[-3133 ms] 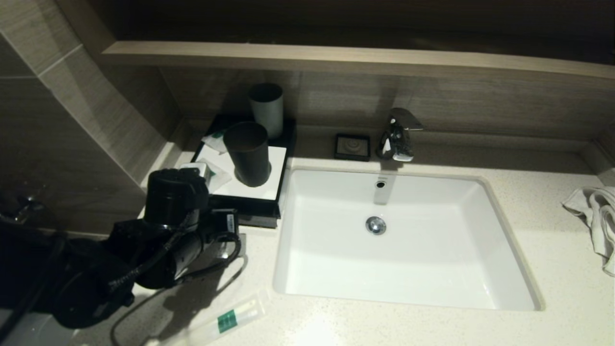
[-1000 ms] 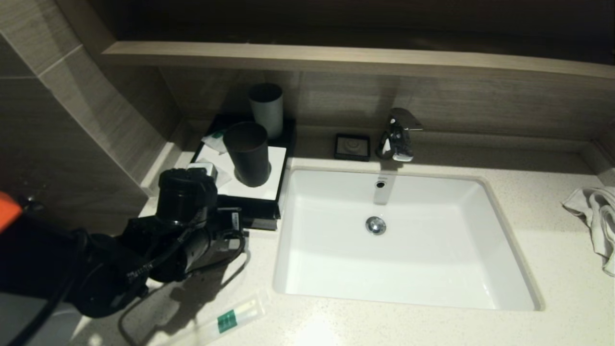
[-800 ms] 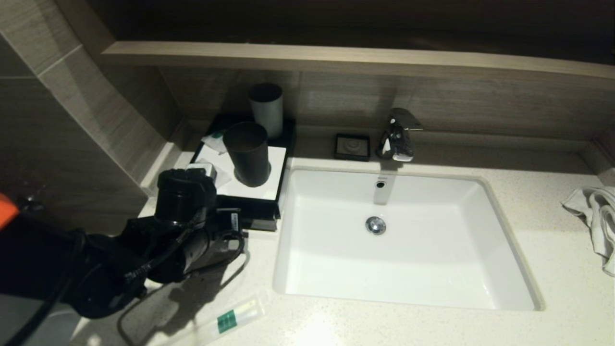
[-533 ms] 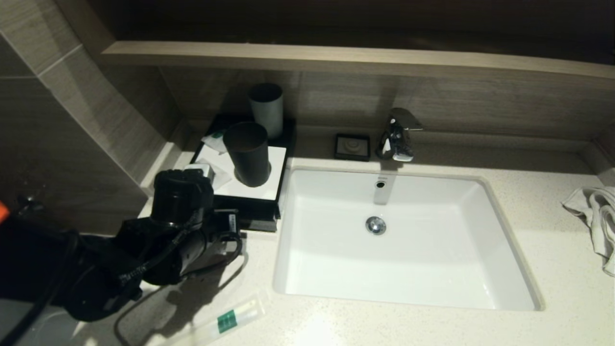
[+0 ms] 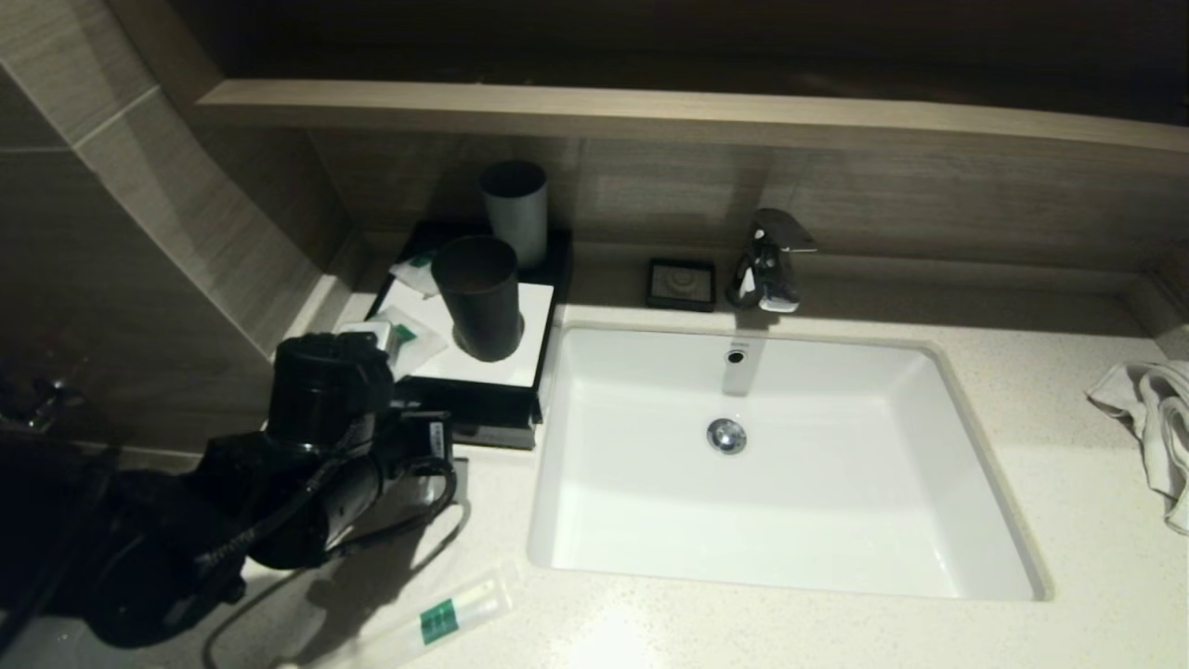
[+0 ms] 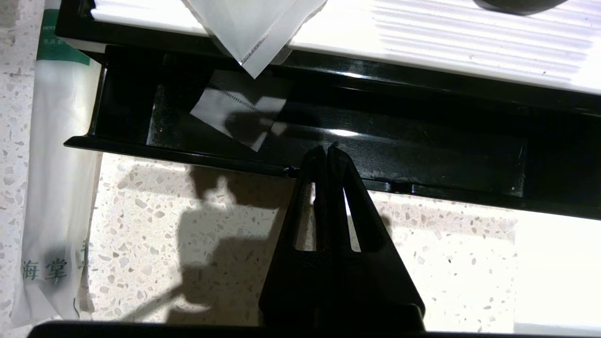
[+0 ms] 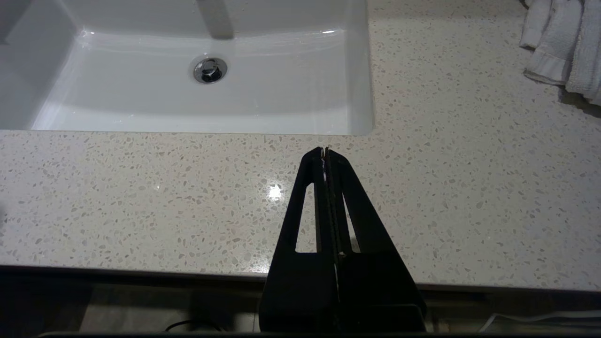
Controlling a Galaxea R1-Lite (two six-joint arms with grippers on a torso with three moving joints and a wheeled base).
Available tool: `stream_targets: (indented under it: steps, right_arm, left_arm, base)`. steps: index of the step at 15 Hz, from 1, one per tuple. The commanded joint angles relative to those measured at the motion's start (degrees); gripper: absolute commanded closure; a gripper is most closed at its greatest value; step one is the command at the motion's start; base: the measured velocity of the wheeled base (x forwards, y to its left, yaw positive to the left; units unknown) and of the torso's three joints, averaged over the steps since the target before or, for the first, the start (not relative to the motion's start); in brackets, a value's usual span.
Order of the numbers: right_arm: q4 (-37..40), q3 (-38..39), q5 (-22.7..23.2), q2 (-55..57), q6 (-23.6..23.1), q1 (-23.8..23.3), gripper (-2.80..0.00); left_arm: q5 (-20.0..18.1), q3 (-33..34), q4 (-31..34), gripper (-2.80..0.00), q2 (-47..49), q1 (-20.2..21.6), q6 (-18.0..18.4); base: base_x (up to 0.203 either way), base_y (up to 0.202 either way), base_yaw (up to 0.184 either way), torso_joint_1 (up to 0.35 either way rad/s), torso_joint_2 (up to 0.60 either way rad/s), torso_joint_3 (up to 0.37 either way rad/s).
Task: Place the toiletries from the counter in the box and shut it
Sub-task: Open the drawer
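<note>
Drawer lip is meeting the clenched, empty left tool [image 6: 327, 149] as the box [image 5: 483, 376] is sitting open left of the sink [image 5: 771, 465]; one long sachet [image 5: 446, 618] is lying on speckled tabletop [image 5: 1050, 465], right tool [image 7: 325, 151] clenched over the front edge.

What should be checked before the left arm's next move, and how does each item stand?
1. Drawer pulled open: ok.
2. Drawer loaded: not ok, only a small pale piece seen inside.
3. Left end effector shut, empty, tips at the drawer's front lip: ok.
4. Long sachet off the counter: not ok, lies near its front edge.
5. Small sachet off the box top: not ok.
6. Right end effector shut, parked: ok.
</note>
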Motion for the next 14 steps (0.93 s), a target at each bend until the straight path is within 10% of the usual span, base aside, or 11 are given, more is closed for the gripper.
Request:
stream_targets:
  steps: [1, 14]
  right_arm:
    - [0.0, 0.09, -0.02, 0.0, 0.03, 0.0, 0.0]
    - [0.0, 0.09, -0.02, 0.0, 0.03, 0.0, 0.0]
  left_arm:
    - [0.13, 0.49, -0.19, 0.0, -0.38, -0.01, -0.09]
    - [0.12, 6.63, -0.18, 0.0, -3.34, -0.63, 0.07]
  base:
    - [0.0, 0.0, 0.0, 0.0, 0.0, 0.0]
    - [0.0, 0.0, 0.0, 0.0, 0.0, 0.0]
